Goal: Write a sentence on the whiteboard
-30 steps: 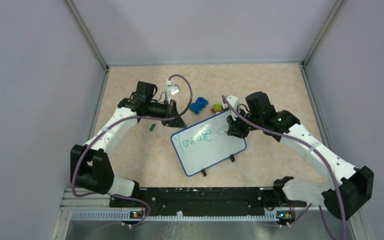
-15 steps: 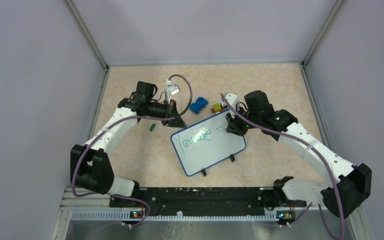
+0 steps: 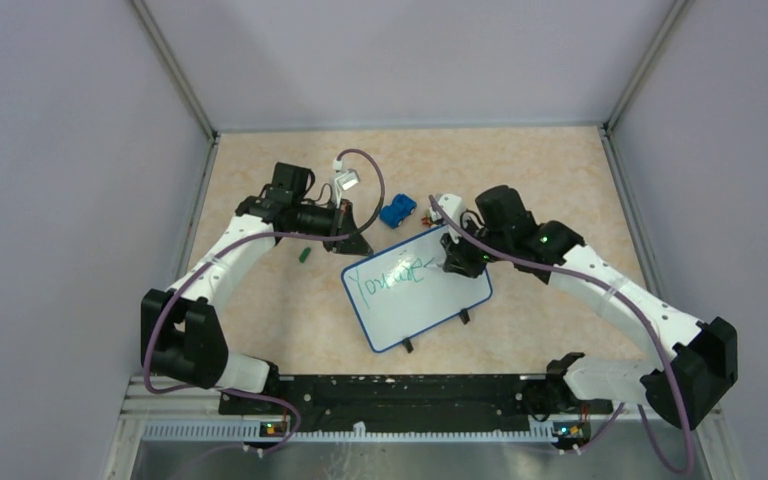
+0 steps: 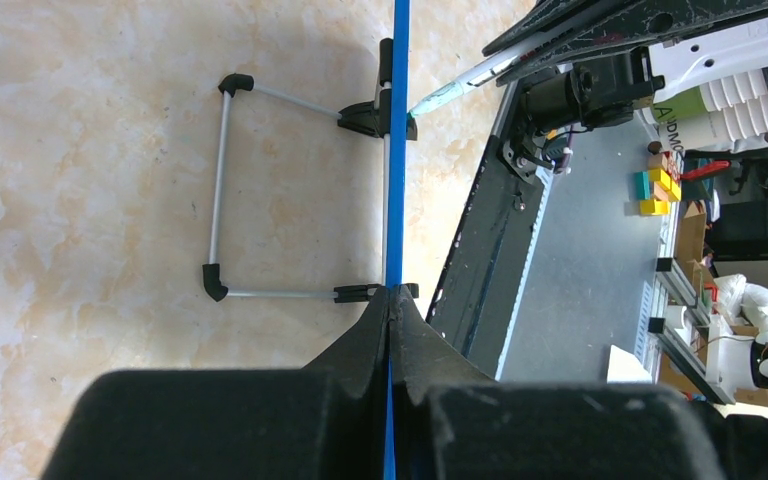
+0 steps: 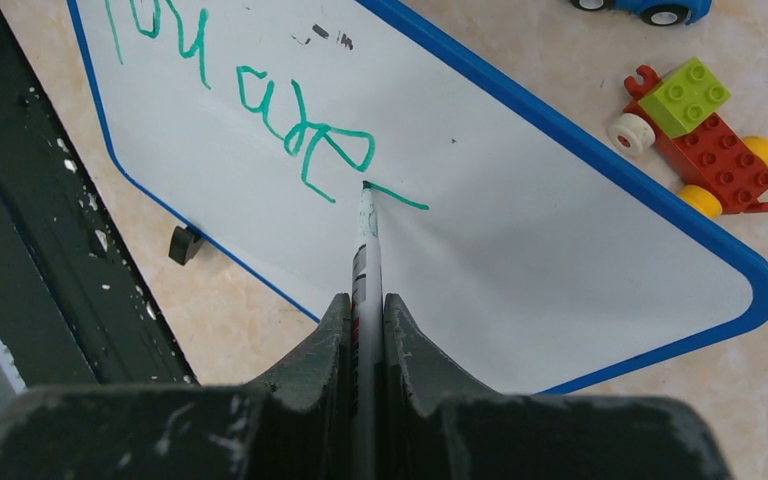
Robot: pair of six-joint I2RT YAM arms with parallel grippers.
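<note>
The whiteboard (image 3: pixel 420 300) sits mid-frame on the table (image 3: pixel 290 300). The left gripper (image 4: pixel 393 312) is clamped on its blue rim. The right gripper (image 5: pixel 365 315) grasps a marker (image 5: pixel 365 225), its tip on the board. The sentence (image 5: pixel 260 110) reads only "You are" plus a dash, so it looks unfinished.

the whiteboard (image 3: pixel 430 300) is being shown propped up on the table (image 3: pixel 280 300) at the centre of the top view. its upper left corner is being clamped by the left gripper (image 3: pixel 357 241). the marker (image 5: pixel 365 225), being gripped by the right gripper (image 5: pixel 365 300), is being pressed onto the board at the end of the sentence (image 5: pixel 300 135). just above the board's upper edge, the toy car (image 3: pixel 397 211) is being shown, with the brick vehicle (image 5: pixel 698 130) to its right. a small object (image 3: pixel 304 254) is being shown left of the board.
</note>
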